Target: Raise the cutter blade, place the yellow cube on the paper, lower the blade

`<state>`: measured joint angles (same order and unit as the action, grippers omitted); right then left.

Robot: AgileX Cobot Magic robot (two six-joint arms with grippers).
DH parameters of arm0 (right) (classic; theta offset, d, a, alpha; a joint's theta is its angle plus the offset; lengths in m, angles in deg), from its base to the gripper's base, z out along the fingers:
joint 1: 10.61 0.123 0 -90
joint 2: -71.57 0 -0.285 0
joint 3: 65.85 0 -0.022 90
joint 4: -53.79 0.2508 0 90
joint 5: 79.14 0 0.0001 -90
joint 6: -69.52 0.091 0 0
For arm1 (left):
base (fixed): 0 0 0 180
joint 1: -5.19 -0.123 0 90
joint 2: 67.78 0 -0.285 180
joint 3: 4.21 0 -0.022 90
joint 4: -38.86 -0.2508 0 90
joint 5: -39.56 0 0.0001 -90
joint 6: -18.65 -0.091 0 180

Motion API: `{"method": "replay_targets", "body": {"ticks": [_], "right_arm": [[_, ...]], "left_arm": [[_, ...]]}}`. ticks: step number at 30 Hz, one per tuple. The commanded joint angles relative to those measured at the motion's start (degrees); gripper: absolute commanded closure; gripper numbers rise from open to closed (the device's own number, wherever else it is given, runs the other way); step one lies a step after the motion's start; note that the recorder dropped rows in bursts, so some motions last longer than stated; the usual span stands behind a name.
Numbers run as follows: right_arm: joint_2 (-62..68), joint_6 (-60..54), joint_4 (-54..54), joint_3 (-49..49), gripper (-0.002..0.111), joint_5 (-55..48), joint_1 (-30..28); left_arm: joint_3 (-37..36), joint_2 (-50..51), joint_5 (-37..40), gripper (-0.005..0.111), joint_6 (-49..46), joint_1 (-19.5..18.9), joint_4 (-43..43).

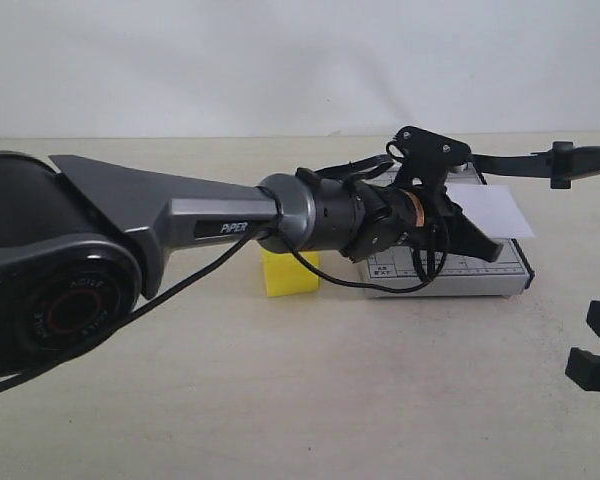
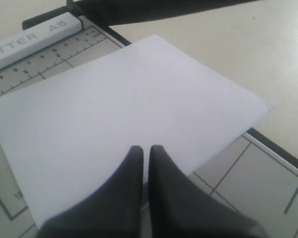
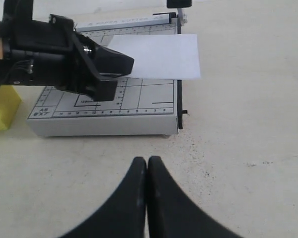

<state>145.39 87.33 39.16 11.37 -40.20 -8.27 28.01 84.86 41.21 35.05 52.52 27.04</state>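
The grey gridded trimmer lies on the table with the white paper on it, one corner overhanging its edge. The cutter blade stands raised off the board, its handle end pointing right. Left of the trimmer, the yellow cube sits on the table, partly hidden behind my left arm. My left gripper hovers over the board and paper, shut with nothing between its fingers. My right gripper is shut and empty, low over bare table in front of the trimmer.
A black cable loops from the left wrist down in front of the trimmer. The left arm stretches across the middle of the scene. A pale wall closes off the back of the table.
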Motion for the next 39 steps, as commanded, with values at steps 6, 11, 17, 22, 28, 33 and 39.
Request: {"method": "replay_targets", "body": {"ticks": [6, 11, 17, 22, 28, 33, 39], "right_arm": [[0.4, 0.3, -1.1, -0.2, 0.109, 1.6, -0.1], [0.4, 0.3, -1.1, -0.2, 0.109, 1.6, -0.1], [0.4, 0.4, -1.1, -0.2, 0.109, 1.6, -0.1], [0.4, 1.1, -1.1, -0.2, 0.109, 1.6, -0.1], [0.4, 1.4, -1.1, -0.2, 0.109, -1.0, -0.1], [0.4, 1.9, -2.6, -0.2, 0.109, -1.0, -0.1], [0.4, 1.9, -2.7, -0.2, 0.109, -4.0, -0.1]], "left_arm": [[5.3, 3.7, 4.8, 0.102, 0.7, 1.6, 0.9], [6.6, 3.5, 4.8, 0.102, 0.7, 1.6, 0.9], [8.2, -0.9, 4.0, 0.102, 2.3, 1.6, 0.9], [8.0, -6.2, 4.4, 0.102, 7.0, 1.6, 0.9], [-18.2, -26.0, -4.1, 0.102, 10.0, 1.2, -0.2], [-57.1, -44.3, -15.2, 0.102, -8.9, -3.4, 32.8], [-66.7, -45.1, -21.0, 0.102, -28.9, -4.9, 83.3]]}}
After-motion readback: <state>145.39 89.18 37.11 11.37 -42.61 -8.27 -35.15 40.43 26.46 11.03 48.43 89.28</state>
